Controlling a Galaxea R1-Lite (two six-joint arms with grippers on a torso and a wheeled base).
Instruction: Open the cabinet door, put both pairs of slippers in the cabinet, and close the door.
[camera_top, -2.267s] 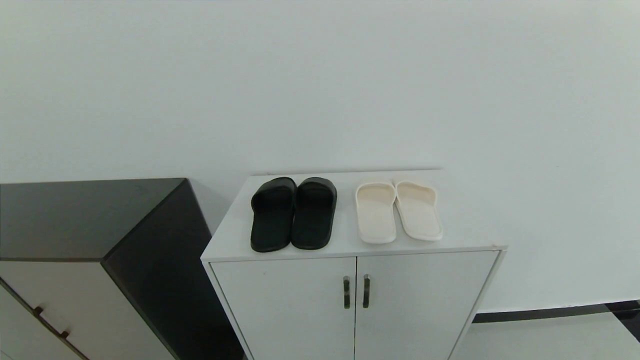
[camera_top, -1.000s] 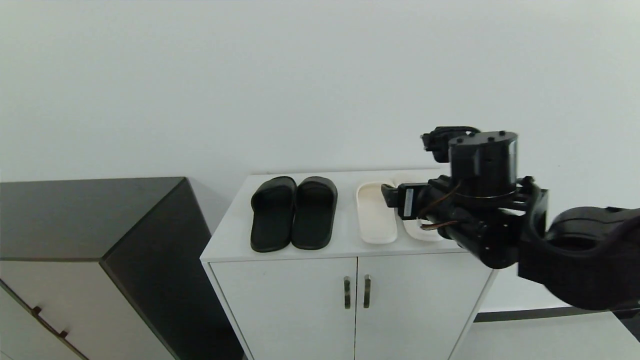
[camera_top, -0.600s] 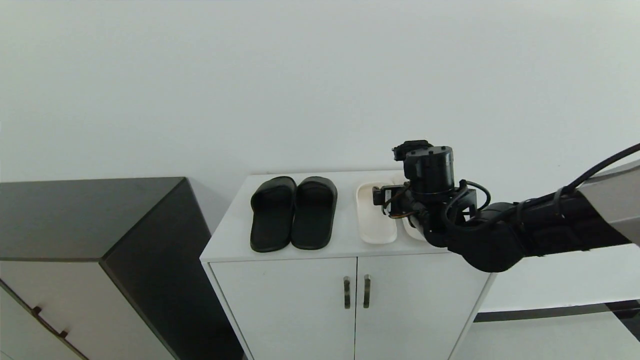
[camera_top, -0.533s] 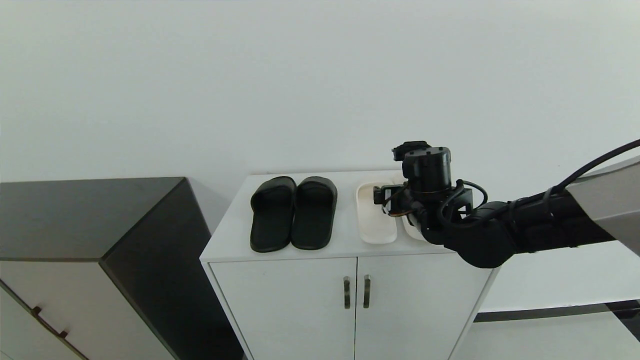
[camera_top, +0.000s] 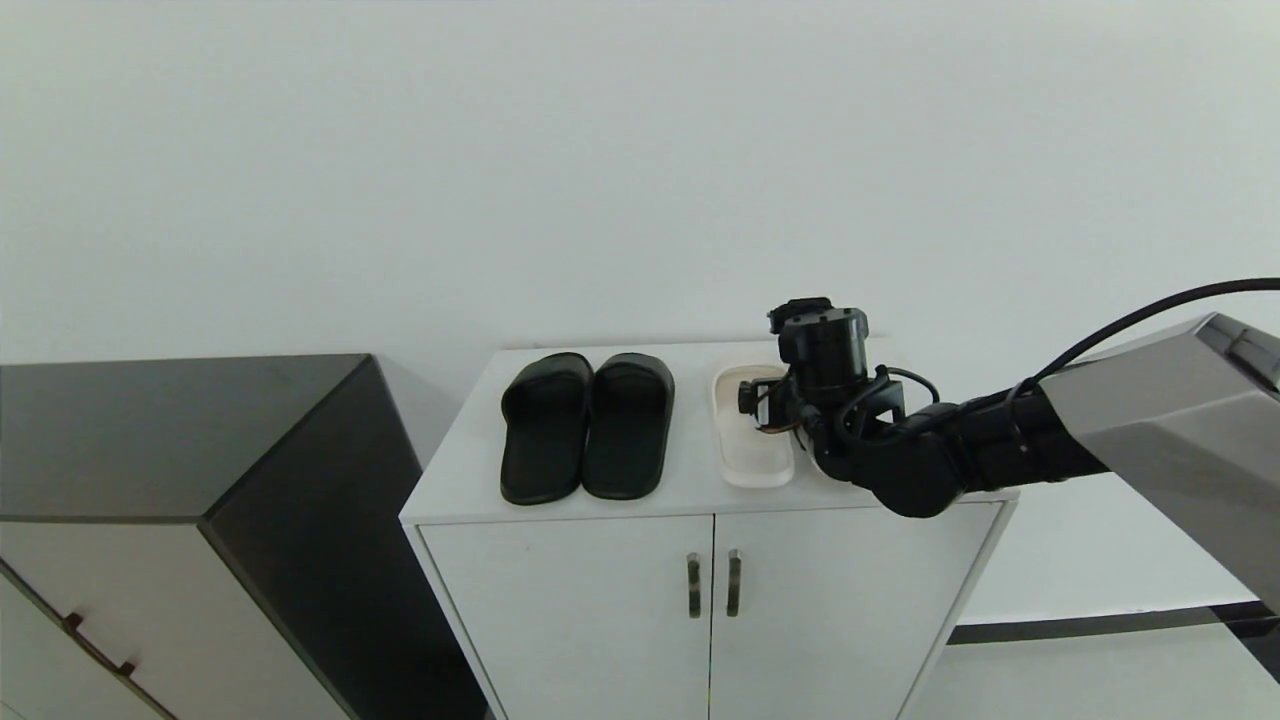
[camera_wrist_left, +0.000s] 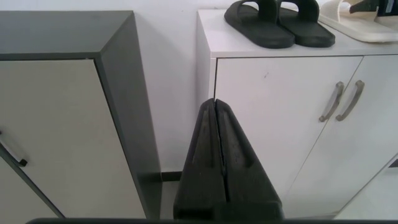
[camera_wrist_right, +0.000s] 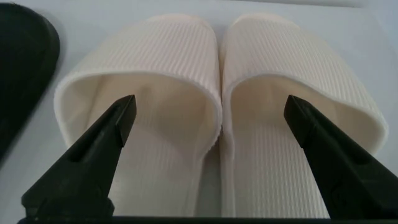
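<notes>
**White slippers (camera_top: 752, 445) atop shut cabinet (camera_top: 560, 620)**

Head: black pair (camera_top: 585, 425) lies beside the white slippers; right gripper (camera_top: 757, 405) hovers at the latter.
Left wrist: left gripper (camera_wrist_left: 219, 155) clenched, low.
Right wrist: jaws spread wide astride both white slippers; an uneven squeeze could drop one.

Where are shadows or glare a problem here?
Head view: even light, no glare, only a soft shadow beside the white cabinet. Right wrist view: the open right claw reads as flat black shapes against the cream slippers, whose openings are shaded. Left wrist view: the black slippers show little surface detail.
</notes>
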